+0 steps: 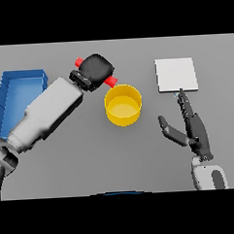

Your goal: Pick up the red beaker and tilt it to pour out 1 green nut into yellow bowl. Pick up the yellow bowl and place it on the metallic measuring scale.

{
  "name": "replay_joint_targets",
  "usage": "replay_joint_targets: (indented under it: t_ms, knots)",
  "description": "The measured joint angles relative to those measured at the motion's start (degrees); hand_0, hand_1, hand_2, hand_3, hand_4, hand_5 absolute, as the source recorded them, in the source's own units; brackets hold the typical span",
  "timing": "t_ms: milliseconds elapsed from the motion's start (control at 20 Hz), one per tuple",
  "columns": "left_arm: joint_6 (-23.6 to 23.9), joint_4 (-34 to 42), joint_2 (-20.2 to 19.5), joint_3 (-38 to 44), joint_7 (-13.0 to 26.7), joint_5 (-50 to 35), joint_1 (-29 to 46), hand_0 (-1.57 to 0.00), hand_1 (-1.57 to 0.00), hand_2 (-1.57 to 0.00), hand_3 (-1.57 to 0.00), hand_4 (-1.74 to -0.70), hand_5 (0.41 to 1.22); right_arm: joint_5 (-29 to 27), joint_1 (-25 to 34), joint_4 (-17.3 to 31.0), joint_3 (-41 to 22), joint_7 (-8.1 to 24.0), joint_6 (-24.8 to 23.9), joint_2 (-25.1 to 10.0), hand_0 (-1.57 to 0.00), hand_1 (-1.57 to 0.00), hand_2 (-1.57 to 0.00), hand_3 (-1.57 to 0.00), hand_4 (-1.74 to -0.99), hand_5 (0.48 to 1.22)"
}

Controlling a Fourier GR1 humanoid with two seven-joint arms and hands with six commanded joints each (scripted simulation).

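Grey counter (pixel 82 159): flat, plain surface carrying all items listed below.

Red beaker (pixel 110 81): small red cylindrical vessel, tilted on its side, lifted off the counter. Only its two ends show, one at upper left of the left hand, the other at lower right, just above the rim of the yellow bowl. Contents cannot be seen.

Left hand (pixel 95 70): dark, at the end of the white and grey arm coming in from the left side. Fingers curled round the red beaker, gripping it at its middle.

Yellow bowl (pixel 123 105): round, straight-walled, upright on the counter near the centre, directly below and right of the beaker's lower end. No nut can be made out inside.

Metallic measuring scale (pixel 176 75): pale square flat plate, lying at upper right, well apart from the bowl. Nothing on it.

Right hand (pixel 191 127): dark, at lower right, fingers straight and relaxed, thumb spread toward the left. Fingertips reach near the scale's lower edge. Holds nothing.

Blue tray (pixel 17 85): rectangular, walled, at the far left, partly hidden by the left arm.
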State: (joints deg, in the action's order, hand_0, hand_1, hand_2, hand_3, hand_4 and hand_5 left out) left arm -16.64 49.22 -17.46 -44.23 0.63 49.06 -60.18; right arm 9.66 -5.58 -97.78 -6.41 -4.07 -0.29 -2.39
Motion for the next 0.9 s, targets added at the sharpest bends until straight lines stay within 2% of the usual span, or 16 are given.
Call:
replay_joint_targets:
  t_ms: [50,250,300,500,550,650,900]
  knots:
    - [-0.30,0.05,-0.01,-1.43,-0.97,0.89,-0.67,-1.57,-1.57,-1.57,-1.43,-1.73,1.219,0.44,0.63,-0.03,-0.01,0.72,-0.65,0.28,0.00,0.00,0.00,0.00,-1.221,0.617]
    - [-1.46,-1.73,0.56,-6.62,-2.86,4.65,-4.62,-1.57,-1.57,-1.57,-1.51,-1.73,1.220,2.72,0.71,1.11,-0.34,-0.24,-2.21,0.42,0.00,0.00,0.00,0.00,-1.205,0.584]
    - [-1.61,-2.35,0.74,-8.18,-3.73,5.63,-5.35,-1.57,-1.57,-1.57,-1.52,-1.73,1.220,2.96,0.37,0.64,-0.29,-1.29,-2.61,0.41,0.00,0.00,0.00,0.00,-1.193,0.578]
    - [-1.03,-3.32,0.43,-13.87,-6.57,9.69,-8.86,-1.57,-1.57,-1.57,-1.55,-1.74,1.221,3.10,1.06,0.78,-0.09,-1.31,-2.80,0.20,0.00,0.00,0.00,0.00,-1.152,0.567]
    - [-1.01,-3.95,0.31,-15.32,-6.69,10.75,-9.33,-1.57,-1.57,-1.57,-1.56,-1.74,1.221,3.28,0.23,0.70,-0.62,-2.17,-2.83,0.79,0.00,0.00,0.00,0.00,-1.148,0.566]
    - [-0.79,-4.32,0.48,-17.76,-7.91,12.68,-10.31,-1.57,-1.57,-1.57,-1.56,-1.74,1.221,2.17,0.21,0.52,-0.03,-1.54,-2.41,0.59,0.00,0.00,0.00,0.00,-1.135,0.567]
    - [1.35,-6.32,1.50,-22.46,-9.60,18.08,-13.09,-1.57,-1.57,-1.57,-1.57,-1.73,1.221,3.22,0.63,-0.22,-0.53,-1.33,-2.56,0.23,0.00,0.00,0.00,0.00,-1.136,0.579]
